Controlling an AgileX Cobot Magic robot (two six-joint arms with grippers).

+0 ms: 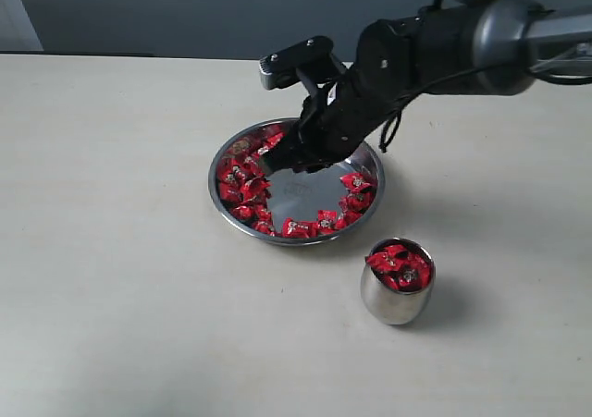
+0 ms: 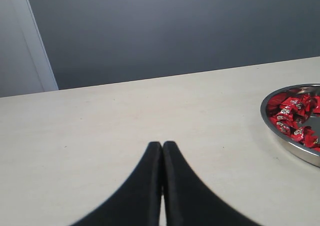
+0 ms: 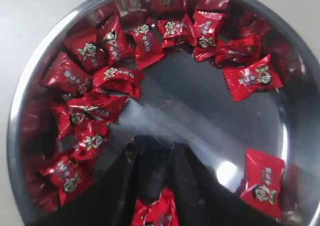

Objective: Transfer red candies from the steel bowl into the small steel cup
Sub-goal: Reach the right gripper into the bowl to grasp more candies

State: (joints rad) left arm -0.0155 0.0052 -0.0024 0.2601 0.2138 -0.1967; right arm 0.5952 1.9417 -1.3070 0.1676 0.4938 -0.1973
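Reaching down from right, your right arm [image 1: 435,47] slants into steel bowl [image 1: 314,195]. Your right gripper [image 1: 282,163] low over bowl floor; can't tell if fingers squeeze a red candy or not. Your left gripper [image 2: 161,145] pressed shut, empty, above table [image 2: 75,136]. Near bowl, small steel cup [image 1: 396,297], full. Many red candies [image 1: 242,184] ring bowl.

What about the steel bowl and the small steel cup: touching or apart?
Apart. The exterior view shows bare table between the steel bowl and the small steel cup.
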